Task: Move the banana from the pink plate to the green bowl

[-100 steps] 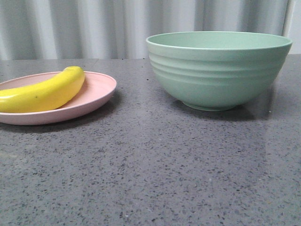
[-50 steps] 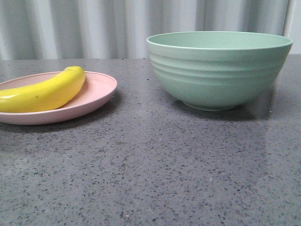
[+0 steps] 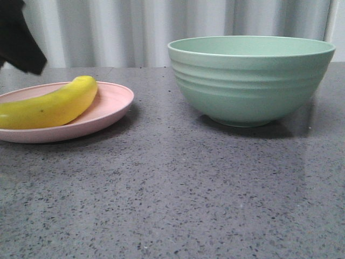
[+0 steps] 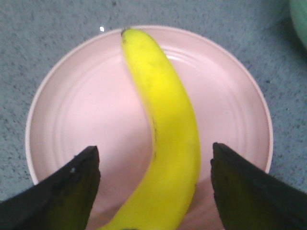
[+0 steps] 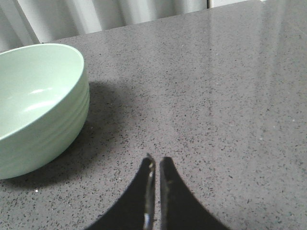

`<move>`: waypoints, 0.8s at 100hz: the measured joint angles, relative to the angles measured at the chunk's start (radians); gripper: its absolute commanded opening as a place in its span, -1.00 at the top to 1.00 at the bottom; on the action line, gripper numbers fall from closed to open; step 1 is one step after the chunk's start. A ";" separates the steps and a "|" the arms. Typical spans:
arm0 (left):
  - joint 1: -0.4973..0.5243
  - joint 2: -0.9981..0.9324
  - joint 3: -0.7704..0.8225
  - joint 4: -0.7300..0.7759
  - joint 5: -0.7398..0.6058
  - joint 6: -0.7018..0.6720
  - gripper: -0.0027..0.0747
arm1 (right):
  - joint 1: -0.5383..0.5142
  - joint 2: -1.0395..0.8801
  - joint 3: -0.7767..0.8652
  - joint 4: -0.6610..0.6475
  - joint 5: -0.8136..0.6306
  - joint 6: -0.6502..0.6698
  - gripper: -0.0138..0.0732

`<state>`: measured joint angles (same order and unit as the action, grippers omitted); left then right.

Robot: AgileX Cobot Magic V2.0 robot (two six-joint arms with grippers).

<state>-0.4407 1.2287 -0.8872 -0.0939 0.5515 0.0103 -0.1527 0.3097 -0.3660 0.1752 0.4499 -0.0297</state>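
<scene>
the banana (image 3: pixel 51 103) lies lengthwise on the pink plate (image 3: pixel 110 105) at left centre of the front view, its dark stem tip reaching the plate's rim in the left wrist view. the left gripper (image 4: pixel 156 160) hangs above, its fingers (image 4: pixel 72 191) spread wide to either side of the fruit, touching neither it nor the plate; a dark part of it shows at upper left of the front view. the green bowl (image 3: pixel 250 81), deep and ridged outside, stands at upper right, apart from the plate. bare speckled grey table (image 3: pixel 178 199) separates them. pale pleated curtain (image 3: pixel 135 29) backs the scene. the right gripper (image 5: pixel 156 165) has fingers nearly touching, holding nothing, beside the bowl.
</scene>
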 measured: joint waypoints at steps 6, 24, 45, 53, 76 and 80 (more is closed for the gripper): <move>0.000 0.038 -0.024 -0.002 0.030 0.012 -0.24 | 0.000 0.000 0.000 0.000 0.000 0.000 0.82; 0.000 0.114 -0.055 -0.042 0.079 0.091 -0.24 | 0.000 0.000 0.000 0.000 0.000 0.000 0.82; 0.000 0.163 -0.063 -0.051 0.107 0.131 -0.24 | 0.000 0.000 0.000 0.000 0.000 0.000 0.82; 0.000 0.181 -0.063 -0.051 0.108 0.138 -0.20 | 0.000 0.000 0.000 0.000 0.000 0.000 0.82; 0.000 0.207 -0.065 -0.051 0.109 0.144 0.46 | 0.000 0.000 0.000 0.000 -0.002 0.000 0.82; 0.000 0.209 -0.065 -0.052 0.109 0.144 0.61 | 0.000 0.000 0.000 0.000 -0.002 0.000 0.82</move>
<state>-0.4407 1.4378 -0.9518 -0.1457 0.6604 0.1545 -0.1527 0.3097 -0.3660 0.1752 0.4483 -0.0297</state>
